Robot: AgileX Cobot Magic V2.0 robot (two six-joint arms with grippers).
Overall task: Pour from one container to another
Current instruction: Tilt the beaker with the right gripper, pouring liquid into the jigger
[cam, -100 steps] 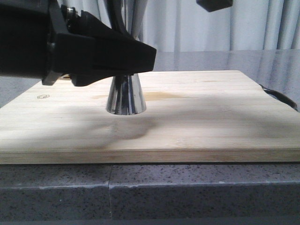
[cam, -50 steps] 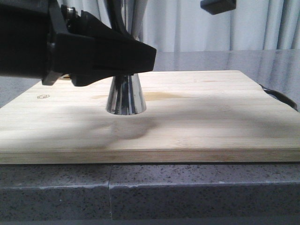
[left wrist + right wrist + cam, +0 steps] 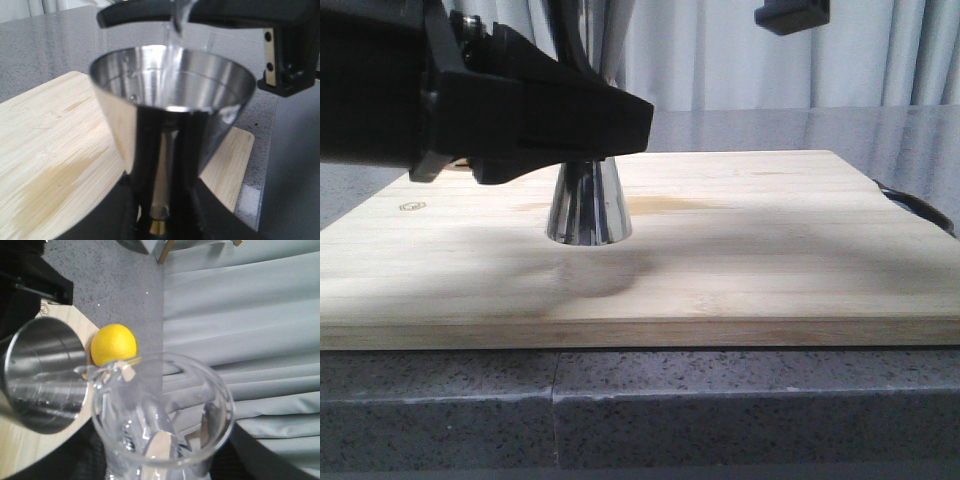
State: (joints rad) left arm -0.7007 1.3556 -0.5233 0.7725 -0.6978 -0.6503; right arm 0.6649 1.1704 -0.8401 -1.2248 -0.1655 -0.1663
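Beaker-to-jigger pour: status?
Done: the left gripper holds the jigger upright on the board; the right gripper holds the beaker tipped, lip at the jigger's rim. In hand: a thin clear stream falls into the cup. Left: finish pouring, right the beaker.

A staged test counter set up like a home bar or kitchen: a pale wooden cutting board [image 3: 740, 240] lies on a speckled grey stone-look countertop [image 3: 720, 410], backed by pleated grey curtains [image 3: 880, 50]. Bar props stand on it, 1 steel jigger [image 3: 170, 110] and 1 lemon [image 3: 113, 344], with black robot arm hardware [image 3: 470, 100] overhead.
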